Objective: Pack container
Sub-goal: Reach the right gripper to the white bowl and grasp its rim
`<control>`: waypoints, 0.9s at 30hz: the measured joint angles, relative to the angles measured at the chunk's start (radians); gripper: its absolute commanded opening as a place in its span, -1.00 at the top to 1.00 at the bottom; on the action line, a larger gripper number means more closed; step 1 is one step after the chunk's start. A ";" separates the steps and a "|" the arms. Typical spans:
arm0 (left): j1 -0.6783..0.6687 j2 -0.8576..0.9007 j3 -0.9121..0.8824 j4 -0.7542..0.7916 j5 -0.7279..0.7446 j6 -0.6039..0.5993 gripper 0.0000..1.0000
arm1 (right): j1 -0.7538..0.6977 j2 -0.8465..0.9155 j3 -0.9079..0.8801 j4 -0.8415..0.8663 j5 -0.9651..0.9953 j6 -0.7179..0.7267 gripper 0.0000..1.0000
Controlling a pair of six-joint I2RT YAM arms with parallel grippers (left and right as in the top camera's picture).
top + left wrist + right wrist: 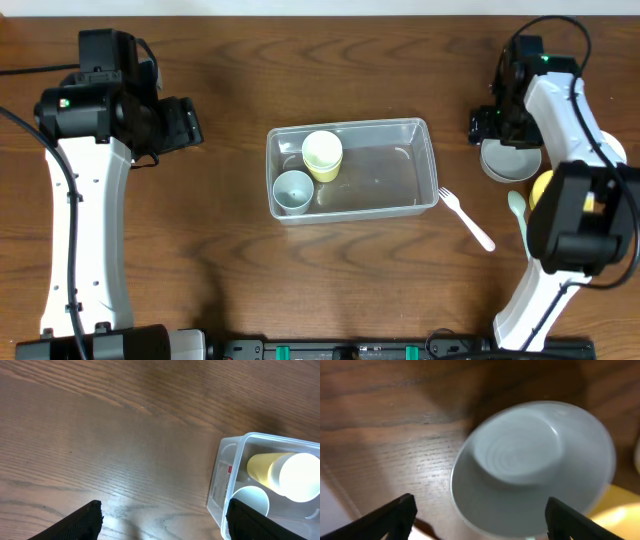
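The packing looks partly done. The container (350,170) sits mid-counter (230,270), and two things are already inside at its left end: a yellow cup (322,155) and a pale cup (293,190), mouth up, just beside it. The rest of the container is bare. To its right, out on the wood, lie a white fork (466,218), a pale bowl (530,465), a pale spoon (517,205) and something yellow (541,187). Judging by the task, these are left to go in.

The left jaws stand wide apart over bare wood, holding nothing, well left of the container. The right jaws also stand wide apart, above the bowl, gripping nothing as far as can be seen.

The right wrist view is blurred, so how close the fingertips are to the bowl's rim cannot be told. From overhead the right arm (560,130) covers part of the bowl and the yellow thing, which stays unidentified. Whether the fork's prongs touch the container's corner is unclear.
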 measured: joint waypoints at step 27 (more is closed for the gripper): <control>0.000 0.000 0.000 -0.003 0.008 0.000 -0.61 | 0.006 0.104 0.015 -0.019 -0.005 0.008 0.97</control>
